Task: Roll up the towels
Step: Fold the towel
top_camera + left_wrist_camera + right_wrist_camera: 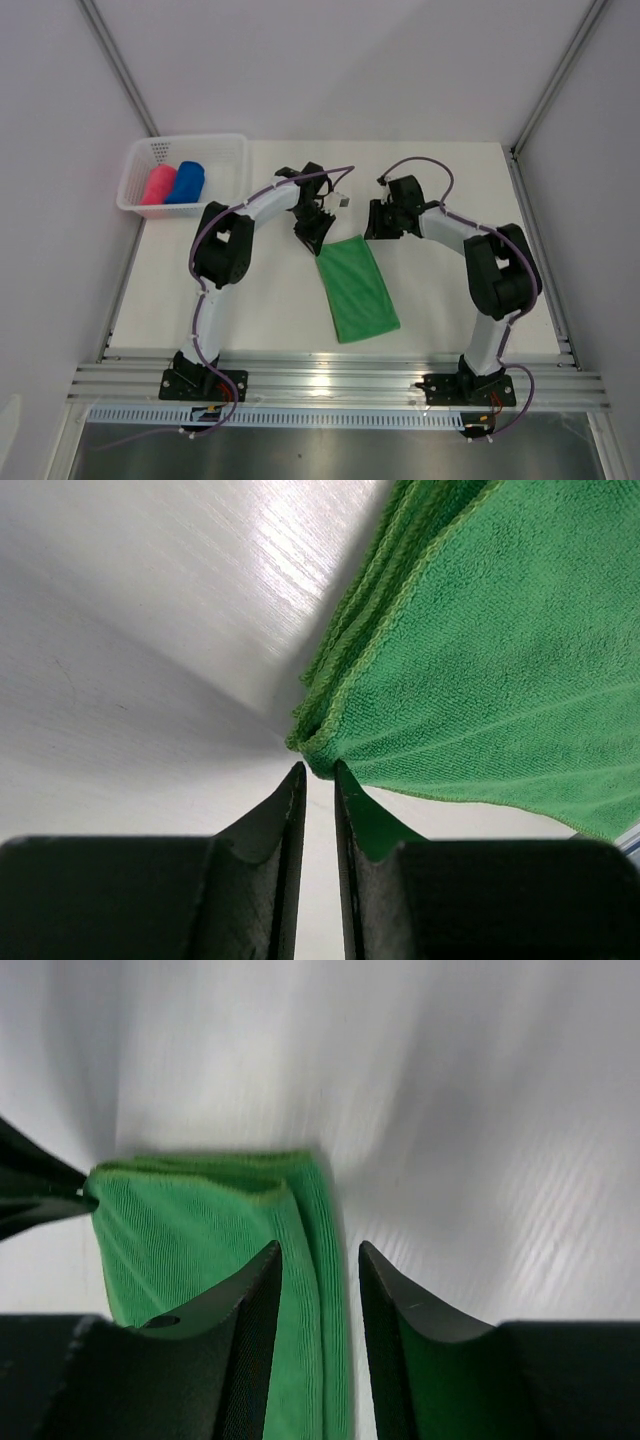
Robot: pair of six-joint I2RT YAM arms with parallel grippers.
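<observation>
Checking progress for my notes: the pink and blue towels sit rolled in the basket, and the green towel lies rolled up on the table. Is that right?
Not quite. The green towel is not rolled up: the top view shows it lying folded flat on the table. The rest holds: the pink towel and the blue towel sit rolled in the basket.
</observation>
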